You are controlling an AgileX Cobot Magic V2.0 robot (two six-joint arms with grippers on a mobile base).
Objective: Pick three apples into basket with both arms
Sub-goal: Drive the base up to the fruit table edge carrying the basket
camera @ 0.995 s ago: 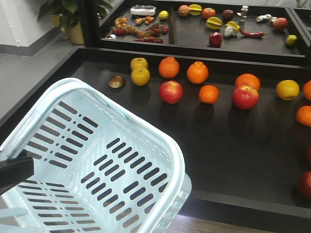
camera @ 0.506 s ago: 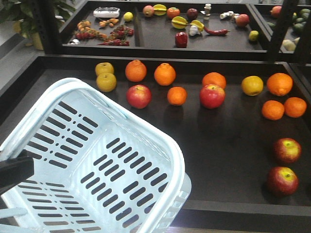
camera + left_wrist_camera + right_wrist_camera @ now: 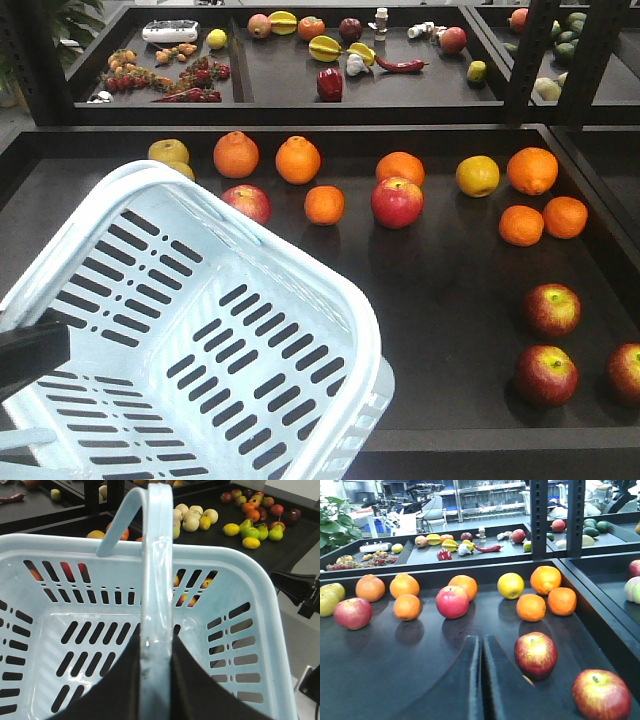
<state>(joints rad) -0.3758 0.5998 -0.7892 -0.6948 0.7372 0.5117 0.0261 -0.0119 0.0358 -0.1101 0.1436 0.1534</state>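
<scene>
Pale blue-white slotted plastic basket (image 3: 370,340) hangs empty, hoop handle (image 3: 156,555) clenched in the black left gripper (image 3: 156,647); the pinched-together, empty right gripper (image 3: 481,647) should spread before straddling the nearest dark red apple (image 3: 536,655), right of the basket.

basket (image 3: 330,300): pale blue plastic, slotted walls and floor, tilted, rim thick and rounded; one hoop handle stands up straight across its mouth, second handle leans away beside the first; left gripper (image 3: 156,652): dark fingers clamped either side of the upright handle; left arm (image 3: 30,355): black, at the basket's left rim; right gripper (image 3: 481,642): dark fingers pressed together, thin slit between; fruit all well right of the basket on the dark shelf (image 3: 450,290), dark red, yellow patch at stem, glossy, stem up: far apple (image 3: 552,309); near apple (image 3: 546,375) just in front of it; cut-off apple (image 3: 625,372) beside the near one.
</scene>
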